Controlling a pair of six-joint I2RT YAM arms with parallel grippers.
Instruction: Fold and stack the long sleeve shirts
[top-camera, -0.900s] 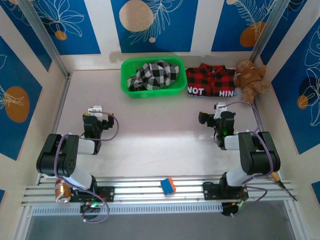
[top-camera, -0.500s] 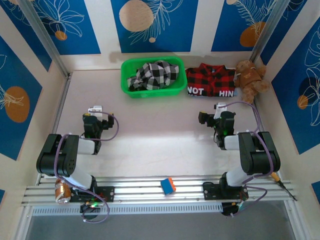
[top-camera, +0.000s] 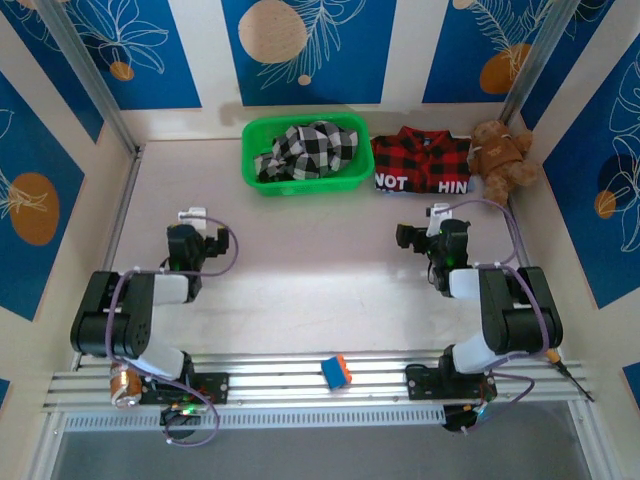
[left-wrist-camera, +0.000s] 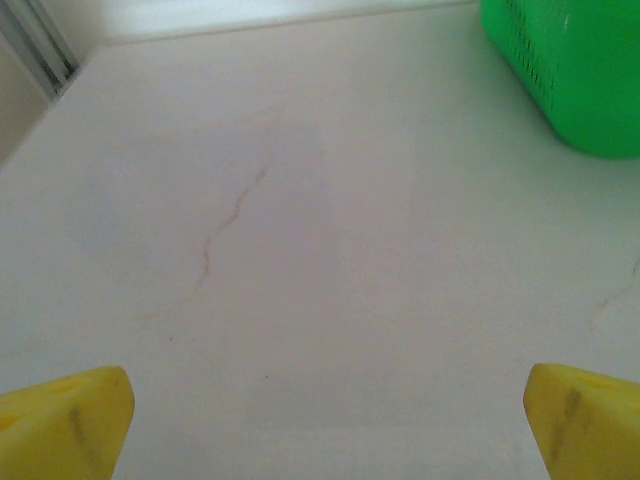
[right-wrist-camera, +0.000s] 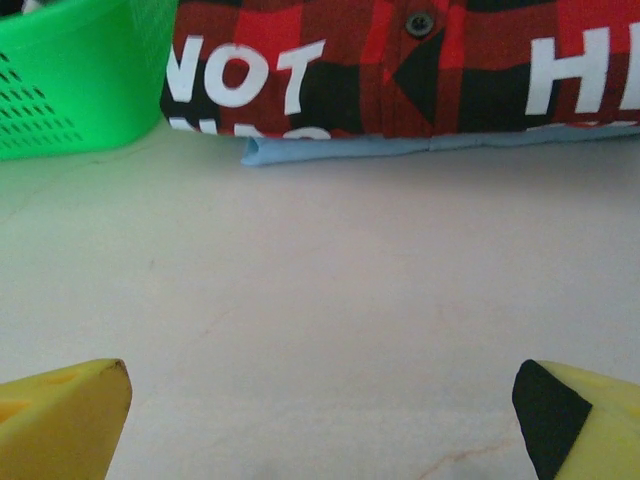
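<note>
In about the same place as a moment ago, left hand (left-wrist-camera: 320, 425) and right hand (right-wrist-camera: 320, 420), both wide open, empty

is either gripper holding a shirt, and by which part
Nothing is held. The left gripper and right gripper are open, clear of the checked shirt and plaid shirt.

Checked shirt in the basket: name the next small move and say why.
Probably send the left claw forward and right to the green basket to lift out the checked shirt. It lies crumpled there, while the red plaid shirt already lies folded flat beside it; that claw and the right claw stand open and empty.
</note>
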